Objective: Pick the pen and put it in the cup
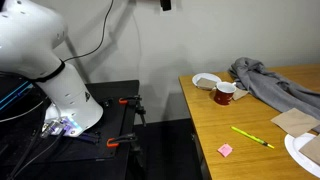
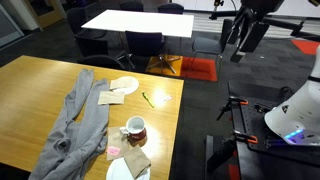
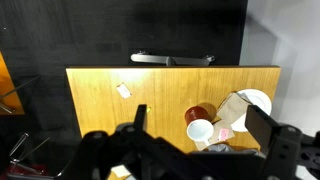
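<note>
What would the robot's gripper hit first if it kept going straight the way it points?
Likely the floor beside the wooden table: in an exterior view the gripper hangs beyond the table's edge. Depth is unclear.

A light wooden table (image 1: 235,112) fills the lower right of an exterior view. On it lie a thin yellow-green pen (image 1: 252,137) and, lower left of it, a small pink sticky note (image 1: 226,150). Higher up, a dark red mug (image 1: 225,94) stands just beside a white shallow bowl (image 1: 207,80). A crumpled grey cloth (image 1: 268,78) sprawls at the upper right. A brown paper napkin (image 1: 296,120) and a white plate (image 1: 305,152) sit at the right edge.
</note>
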Motion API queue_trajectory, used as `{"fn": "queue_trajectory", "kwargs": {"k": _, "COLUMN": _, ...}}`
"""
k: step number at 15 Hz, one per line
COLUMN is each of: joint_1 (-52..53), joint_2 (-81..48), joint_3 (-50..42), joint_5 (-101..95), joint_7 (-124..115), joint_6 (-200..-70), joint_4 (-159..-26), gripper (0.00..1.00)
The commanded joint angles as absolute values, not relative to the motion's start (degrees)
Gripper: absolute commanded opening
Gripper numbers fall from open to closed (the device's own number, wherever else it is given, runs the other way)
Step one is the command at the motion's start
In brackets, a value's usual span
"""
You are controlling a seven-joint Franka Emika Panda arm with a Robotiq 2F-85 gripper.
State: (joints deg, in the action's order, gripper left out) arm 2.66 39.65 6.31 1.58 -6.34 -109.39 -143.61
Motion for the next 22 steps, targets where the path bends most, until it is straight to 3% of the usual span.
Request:
{"fn": "queue_trajectory", "kwargs": {"k": 1, "joint_1": 2.9, "joint_2": 39.6, "joint_3": 6.1, "joint_5": 1.4, "joint_7": -6.5, "joint_6": -109.2, "joint_4": -143.5, "gripper": 1.00}}
{"fn": "queue_trajectory", "kwargs": {"k": 12, "joint_1": 1.9, "joint_2": 38.3, "joint_3": 5.7, "joint_5": 1.0, "joint_7": -7.2, "joint_6": -110.1, "joint_4": -142.5, "gripper": 1.00}}
{"fn": "queue_trajectory", "kwargs": {"k": 22, "joint_1": -3.4, "joint_2": 26.6, "joint_3": 0.1, "joint_5": 2.5, "joint_7": -10.3, "joint_6": -115.1, "joint_4": -133.8, "gripper": 1.00}}
